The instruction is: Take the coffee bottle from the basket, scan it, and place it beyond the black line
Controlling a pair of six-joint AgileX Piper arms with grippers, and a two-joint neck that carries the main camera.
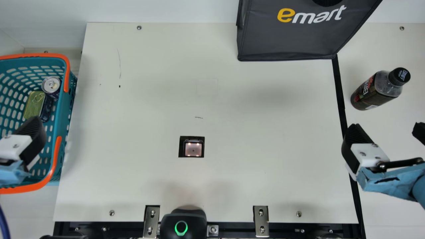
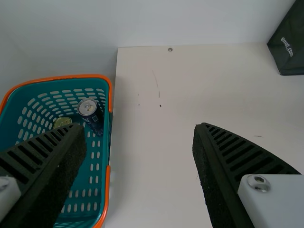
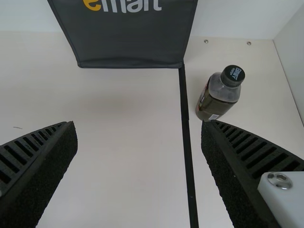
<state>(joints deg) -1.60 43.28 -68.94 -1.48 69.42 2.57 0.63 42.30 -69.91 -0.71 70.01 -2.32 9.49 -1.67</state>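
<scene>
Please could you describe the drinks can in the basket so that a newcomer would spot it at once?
At the main view's left edge is a teal basket with orange handles. Inside, close to the wall nearest the cream table, is a dark-sided can. Its round silver top sets it apart from the neighbouring tin, whose lid is gold and roughly rectangular.

my ribbed fingers (image 1: pixel 352 141) are black, the table (image 1: pixel 249 179) cream. i see a teal basket (image 1: pixel 62 114) slotted in rows, its handles (image 1: pixel 55 162) orange, a dark coffee bottle (image 1: pixel 377 91), and a charcoal bag (image 1: pixel 289 43) lettered yellow and white.
</scene>
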